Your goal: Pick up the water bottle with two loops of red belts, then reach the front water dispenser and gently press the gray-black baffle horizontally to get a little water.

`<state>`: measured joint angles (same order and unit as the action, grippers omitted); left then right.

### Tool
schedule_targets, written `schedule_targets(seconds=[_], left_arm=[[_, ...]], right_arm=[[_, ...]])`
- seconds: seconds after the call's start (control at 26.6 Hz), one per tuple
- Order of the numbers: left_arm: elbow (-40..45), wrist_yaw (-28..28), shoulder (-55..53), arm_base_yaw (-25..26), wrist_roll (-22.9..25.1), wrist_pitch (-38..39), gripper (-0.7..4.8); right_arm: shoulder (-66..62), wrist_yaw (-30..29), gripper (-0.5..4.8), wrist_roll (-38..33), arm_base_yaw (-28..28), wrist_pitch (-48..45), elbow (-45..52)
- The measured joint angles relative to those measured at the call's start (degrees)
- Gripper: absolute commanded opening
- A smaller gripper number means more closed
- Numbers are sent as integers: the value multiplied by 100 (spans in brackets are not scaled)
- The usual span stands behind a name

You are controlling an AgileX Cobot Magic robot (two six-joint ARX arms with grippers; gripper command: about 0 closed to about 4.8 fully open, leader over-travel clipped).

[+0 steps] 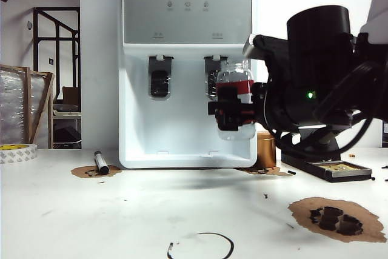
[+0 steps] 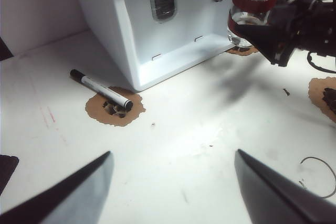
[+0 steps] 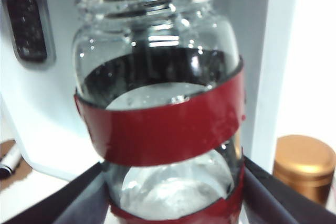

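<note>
Right up against the lens is the small clear glass water bottle (image 3: 160, 114) with two broad red bands round its body, wide threaded neck open at the top, upright, a little water showing in its lower half. The right hand (image 1: 233, 108) is clamped on it, dark fingers (image 3: 79, 198) pressing either side at the lower band. That hand holds the bottle up off the white bench (image 1: 151, 210), in front of the recessed bay of the tall white AUX water dispenser (image 1: 187, 65) with the gray upper panel. Just above and behind the right hand sits the small rectangular gray-black baffle (image 1: 213, 80), the right-hand paddle; the bottle's neck is in front of it, but whether glass touches paddle I cannot tell. Below the right hand and a touch outward, a small copper-brown cylinder (image 1: 265, 148) stands on the bench beside the dispenser's base.

Over to the left hand (image 2: 173, 187): its two gray fingers (image 2: 79, 192) stand wide apart, nothing between them, hanging above bare bench. Ahead of it, toward the dispenser's corner, a black-and-white marker pen (image 2: 102, 91) lies on a brown worn patch (image 2: 114, 109). Off to that hand's far side, a thin dark wire loop (image 2: 321, 174) lies on the bench. The smoother left-hand paddle (image 1: 160, 82) hangs well clear of the bottle.
</note>
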<state>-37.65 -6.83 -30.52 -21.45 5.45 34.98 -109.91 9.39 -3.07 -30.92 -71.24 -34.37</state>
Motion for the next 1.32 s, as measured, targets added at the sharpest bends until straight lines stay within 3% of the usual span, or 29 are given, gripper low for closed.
schedule_targets(seconds=[0.19, 0.45, 1.32], left_arm=[[0, 2, 0, 0, 0, -9, 374], [-2, -105, 0, 0, -2, -52, 374], [-2, -203, 0, 0, -2, -52, 374]], right_arm=[[0, -466, 157, 2, -7, 363, -251], [-2, -651, 157, 2, -4, 990, -616], [-118, -1115, 159, 2, 407, 1368, -984]])
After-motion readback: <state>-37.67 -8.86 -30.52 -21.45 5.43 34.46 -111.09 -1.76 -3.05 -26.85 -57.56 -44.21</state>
